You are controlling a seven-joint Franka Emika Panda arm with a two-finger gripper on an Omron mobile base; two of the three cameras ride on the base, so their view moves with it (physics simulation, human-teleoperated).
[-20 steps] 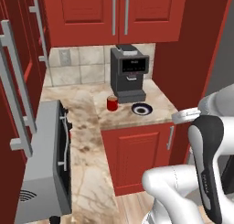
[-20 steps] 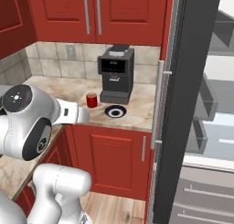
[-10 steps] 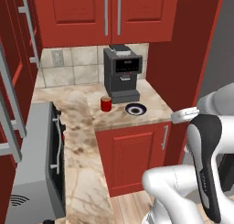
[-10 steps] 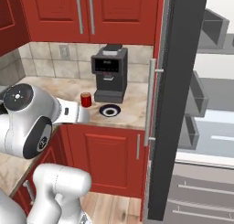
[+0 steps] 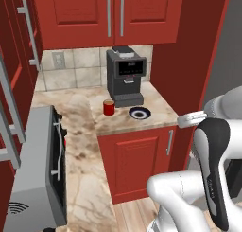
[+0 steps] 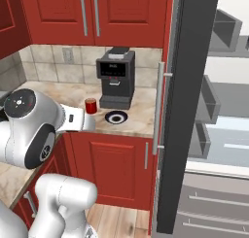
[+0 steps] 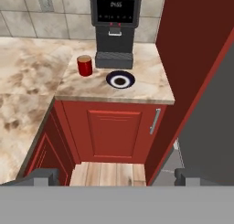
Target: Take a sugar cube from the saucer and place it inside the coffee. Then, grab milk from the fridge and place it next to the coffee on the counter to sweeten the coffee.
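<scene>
The coffee, a small red cup point(image 7: 84, 65), stands on the marbled counter point(image 7: 32, 81) in front of a black coffee machine, with the navy-rimmed saucer point(image 7: 120, 80) just to its right. A tiny brownish speck in the saucer's middle is the sugar cube point(image 7: 120, 82). Cup point(image 5: 109, 107) and saucer point(image 5: 140, 113) also appear from the left base, and cup point(image 6: 90, 106) and saucer point(image 6: 116, 117) from the right base. My gripper point(image 7: 116, 179) is open, well back from the counter and above the floor, with nothing between its fingertips point(image 7: 42, 177). The fridge point(image 6: 187, 110) stands open at the right. The milk is out of view.
The black coffee machine point(image 5: 125, 77) stands behind the cup against the tiled wall. Red cabinet doors point(image 7: 119, 136) are below the counter, and more red cabinets hang above. A grey oven point(image 5: 28, 179) sits at the left. Grey door bins point(image 6: 209, 103) line the open fridge.
The whole picture has slid a little to the left in both base views, so the base has moved. Cup and saucer keep their places on the counter. The gripper stays open.
</scene>
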